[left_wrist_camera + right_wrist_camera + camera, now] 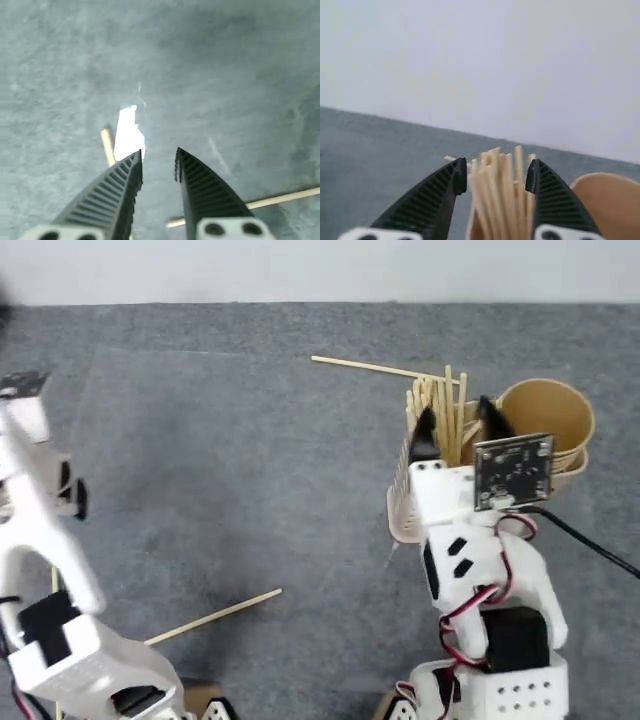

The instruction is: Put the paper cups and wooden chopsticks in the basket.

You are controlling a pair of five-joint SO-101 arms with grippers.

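Note:
A cream basket (404, 512) stands at the right and holds a bundle of wooden chopsticks (447, 405) and stacked brown paper cups (545, 415). My right gripper (457, 427) hovers open just above the bundle. In the right wrist view the chopsticks (496, 195) rise between its spread fingers (451, 187), with a cup (606, 200) beside them. One chopstick (378, 368) lies on the mat behind the basket. Another chopstick (215, 617) lies on the mat at the front. My left gripper (157, 160) hangs narrowly open and empty over the mat, with one chopstick (107, 145) just past its fingers and another (280, 200) beside them.
A grey mat (230, 460) covers the table. The left arm (40, 530) stands along the left edge and the right arm's base (510, 680) at the front right. A black cable (590, 540) trails off to the right.

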